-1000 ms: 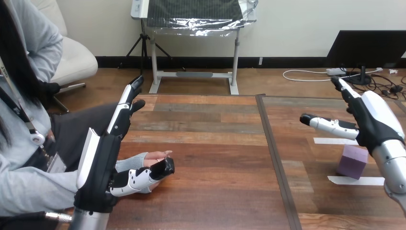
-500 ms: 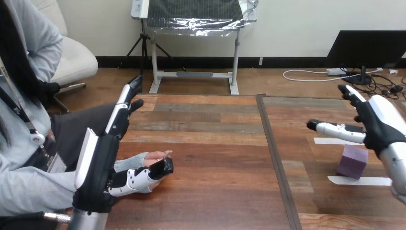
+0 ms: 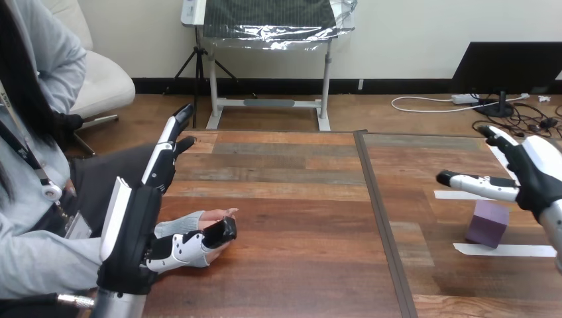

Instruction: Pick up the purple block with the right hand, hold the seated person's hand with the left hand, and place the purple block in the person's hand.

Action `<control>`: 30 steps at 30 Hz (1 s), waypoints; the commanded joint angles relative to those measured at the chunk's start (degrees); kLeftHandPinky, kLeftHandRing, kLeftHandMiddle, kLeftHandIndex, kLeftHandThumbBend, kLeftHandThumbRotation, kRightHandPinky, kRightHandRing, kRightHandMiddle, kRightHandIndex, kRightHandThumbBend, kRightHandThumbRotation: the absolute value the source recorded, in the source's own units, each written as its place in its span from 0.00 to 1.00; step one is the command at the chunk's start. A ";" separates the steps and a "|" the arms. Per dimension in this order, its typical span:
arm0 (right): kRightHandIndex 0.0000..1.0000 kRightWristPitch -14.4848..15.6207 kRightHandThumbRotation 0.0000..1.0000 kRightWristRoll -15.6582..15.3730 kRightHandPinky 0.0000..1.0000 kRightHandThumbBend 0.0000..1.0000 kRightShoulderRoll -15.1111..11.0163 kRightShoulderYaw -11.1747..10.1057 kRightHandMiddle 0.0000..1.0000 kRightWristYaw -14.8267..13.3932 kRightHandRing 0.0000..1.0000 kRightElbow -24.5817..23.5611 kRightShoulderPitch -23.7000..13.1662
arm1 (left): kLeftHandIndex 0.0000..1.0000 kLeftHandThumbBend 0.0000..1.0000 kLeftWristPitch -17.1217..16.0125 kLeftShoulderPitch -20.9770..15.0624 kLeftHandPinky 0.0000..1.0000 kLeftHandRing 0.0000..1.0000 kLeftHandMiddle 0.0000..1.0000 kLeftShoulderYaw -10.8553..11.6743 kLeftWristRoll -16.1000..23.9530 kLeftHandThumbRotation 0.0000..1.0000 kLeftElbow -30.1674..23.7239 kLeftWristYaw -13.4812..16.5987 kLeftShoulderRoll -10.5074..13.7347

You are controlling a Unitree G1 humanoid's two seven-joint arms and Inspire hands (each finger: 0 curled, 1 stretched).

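Standing on the right part of the wooden table (image 3: 291,199), the purple block (image 3: 487,223) is being left free of both hands. It is being flanked by two strips of white tape: one strip (image 3: 454,195) is lying just beyond it and to its left, and the other strip (image 3: 505,250) is lying just beside its near edge.

Above the block and slightly beyond it, the right hand (image 3: 533,173) is being held in the air, apart from the block, with its white back turned upward. Its fingers (image 3: 498,136) are being held straight and pointed away from the robot. Its thumb (image 3: 474,184) is being stretched toward the view's left, over the far tape strip, so the hand is spread wide.

Across the dark seam (image 3: 379,212) that is dividing the table, well apart from the block, the person's hand (image 3: 211,217) is lying palm up near the table's left side. The left hand (image 3: 132,228) is being held on edge beside it, with straight fingers (image 3: 166,156) pointing away from the robot. Its thumb (image 3: 192,244) is being held in front of the person's hand in the view, with the tip over the palm. Whether the thumb is pressing there cannot be told.
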 commanded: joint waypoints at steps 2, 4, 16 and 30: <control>0.93 0.46 0.68 -0.15 0.84 1.00 -1.35 0.60 0.92 0.17 0.94 -0.31 -3.71 | 0.95 1.00 -0.84 -1.30 0.92 0.97 0.98 0.79 -1.19 0.68 -1.22 -0.74 0.82; 0.93 0.91 0.68 -0.33 0.84 1.00 -1.52 0.90 0.92 0.50 0.93 -0.27 -3.59 | 0.95 1.00 -1.01 -1.35 0.92 0.97 0.98 0.76 -1.44 0.68 -1.08 -0.97 0.84; 0.92 1.65 0.69 -0.09 0.83 1.00 -2.17 1.42 0.91 2.00 0.93 -0.01 -2.63 | 0.95 1.00 -0.59 -1.09 0.92 0.97 0.98 1.03 -1.78 0.68 -1.92 -1.62 0.85; 0.92 2.34 0.68 0.26 0.83 1.00 -2.75 1.44 0.90 4.55 0.92 0.01 -1.60 | 0.95 1.00 -0.18 -0.89 0.91 0.96 0.97 1.34 -1.73 0.69 -2.57 -1.69 0.96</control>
